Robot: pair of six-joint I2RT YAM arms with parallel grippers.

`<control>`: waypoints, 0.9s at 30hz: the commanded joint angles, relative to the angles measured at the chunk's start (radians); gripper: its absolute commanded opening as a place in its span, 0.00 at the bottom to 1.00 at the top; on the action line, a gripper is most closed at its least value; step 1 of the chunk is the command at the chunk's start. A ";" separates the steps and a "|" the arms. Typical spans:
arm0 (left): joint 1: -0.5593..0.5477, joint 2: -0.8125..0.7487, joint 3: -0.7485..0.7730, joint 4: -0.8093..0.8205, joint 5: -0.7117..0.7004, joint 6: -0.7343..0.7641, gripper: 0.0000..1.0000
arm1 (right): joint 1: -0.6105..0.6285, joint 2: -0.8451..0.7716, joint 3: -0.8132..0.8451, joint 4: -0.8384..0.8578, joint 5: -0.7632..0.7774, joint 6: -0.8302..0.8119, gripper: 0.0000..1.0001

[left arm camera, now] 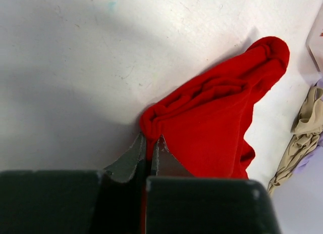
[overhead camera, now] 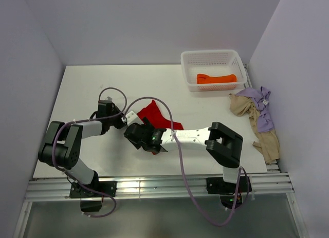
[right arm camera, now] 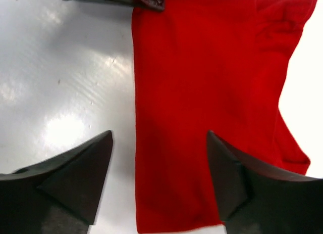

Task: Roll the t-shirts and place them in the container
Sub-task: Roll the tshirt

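Note:
The red t-shirt (overhead camera: 155, 113) lies bunched on the white table, just in front of both arms. My left gripper (overhead camera: 126, 119) is shut on the shirt's near-left corner; in the left wrist view a pinch of red t-shirt (left arm camera: 217, 118) sits between the closed tips of the left gripper (left arm camera: 150, 140). My right gripper (right arm camera: 159, 135) hangs open just above a flat folded strip of the red t-shirt (right arm camera: 197, 82), one finger over bare table and the other over cloth. The right gripper (overhead camera: 140, 136) is close beside the left one.
A white mesh basket (overhead camera: 211, 54) at the back right holds an orange t-shirt (overhead camera: 216, 78). A beige t-shirt (overhead camera: 245, 107) and a lavender t-shirt (overhead camera: 264, 109) lie heaped at the table's right edge. A grey cable (overhead camera: 154, 102) loops over the red cloth.

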 commanded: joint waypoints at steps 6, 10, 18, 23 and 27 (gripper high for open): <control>0.001 -0.058 0.085 -0.141 0.045 0.039 0.01 | 0.047 0.151 0.145 -0.034 0.203 -0.066 0.83; 0.003 -0.067 0.121 -0.190 0.074 0.044 0.00 | 0.048 0.196 0.161 -0.009 0.253 -0.095 0.85; 0.003 -0.035 0.184 -0.268 0.130 0.070 0.00 | 0.047 0.286 0.173 0.001 0.372 -0.119 0.81; 0.003 -0.043 0.192 -0.288 0.124 0.081 0.00 | 0.045 0.340 0.231 -0.054 0.437 -0.107 0.71; 0.003 -0.046 0.203 -0.305 0.122 0.090 0.00 | 0.044 0.331 0.225 -0.056 0.443 -0.096 0.52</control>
